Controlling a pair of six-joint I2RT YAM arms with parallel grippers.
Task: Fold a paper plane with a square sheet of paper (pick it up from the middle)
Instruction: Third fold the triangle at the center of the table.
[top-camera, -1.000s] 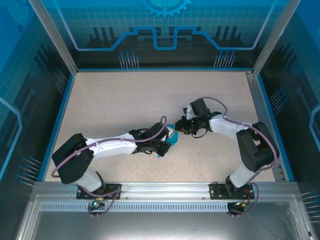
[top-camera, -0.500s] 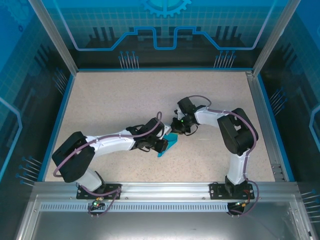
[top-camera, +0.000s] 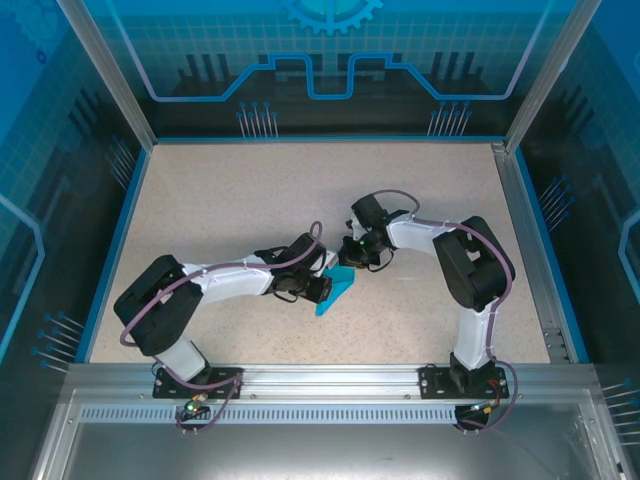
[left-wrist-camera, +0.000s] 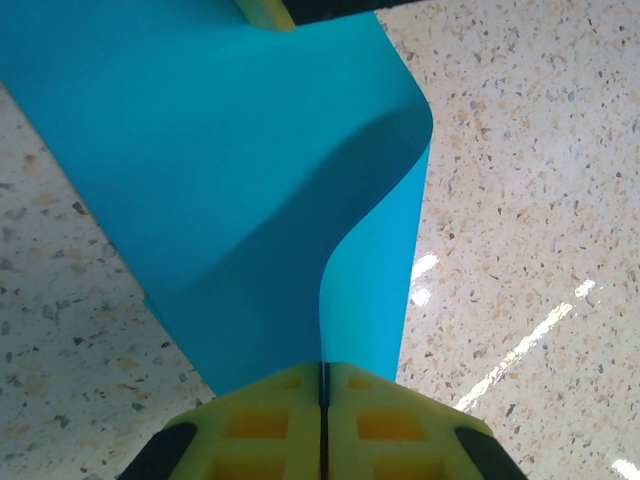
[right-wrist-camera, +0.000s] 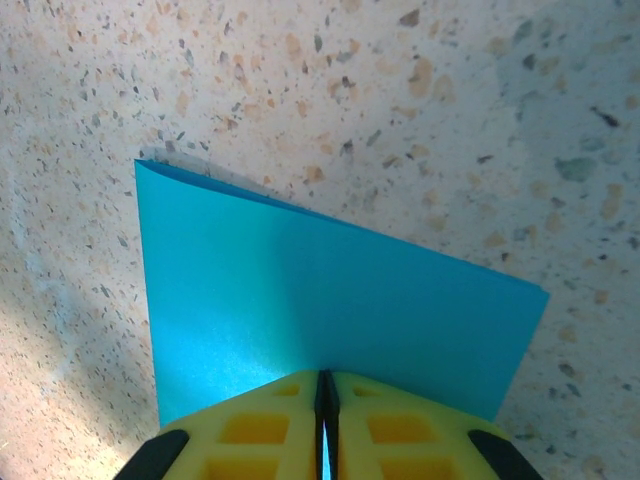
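- Now my left tool (left-wrist-camera: 323, 375) is clamped on the paper (left-wrist-camera: 230, 170) and my right tool is pressing down on it.
- It bows between them, its length running tool to tool.

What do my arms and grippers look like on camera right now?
The left arm and right arm have white links, bulky black joint housings and a purplish cable running along each. The left gripper and right gripper carry yellow fingers moulded with square recessed pockets, black at the outer corners.

Smooth matte paper sheet (left-wrist-camera: 200, 150) against a glossy, speckled stone-like tabletop (left-wrist-camera: 520, 200).
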